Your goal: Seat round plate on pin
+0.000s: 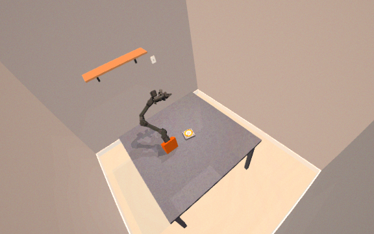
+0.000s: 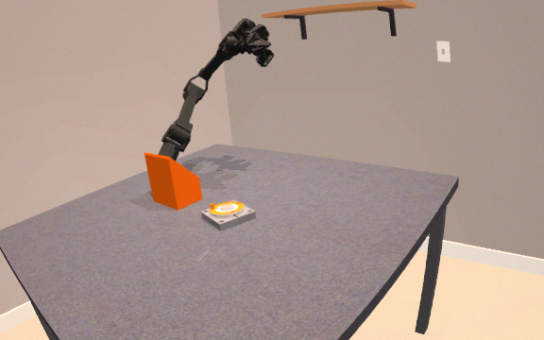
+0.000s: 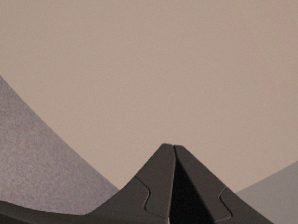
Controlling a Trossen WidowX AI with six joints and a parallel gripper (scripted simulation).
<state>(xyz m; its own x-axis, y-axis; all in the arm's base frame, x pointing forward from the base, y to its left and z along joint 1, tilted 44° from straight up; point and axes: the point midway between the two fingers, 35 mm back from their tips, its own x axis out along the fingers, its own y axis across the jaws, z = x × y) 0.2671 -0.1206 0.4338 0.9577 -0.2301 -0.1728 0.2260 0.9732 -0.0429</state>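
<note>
Orange tab [image 2: 212, 206] marks the target; the gripper [image 2: 263, 53], closed on nothing high above, should descend slowly beside it.

The plate [image 2: 229, 207] lay on its base [image 2: 229, 218] on the desk [image 2: 300, 227], just beside the arm's mount [image 2: 172, 181].

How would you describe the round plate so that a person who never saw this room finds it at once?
Start at the dark grey table and find the orange block where the arm is mounted. Just beside it lies a small square grey base. The round plate sits on top: white with an orange ring, the only round thing there.
</note>
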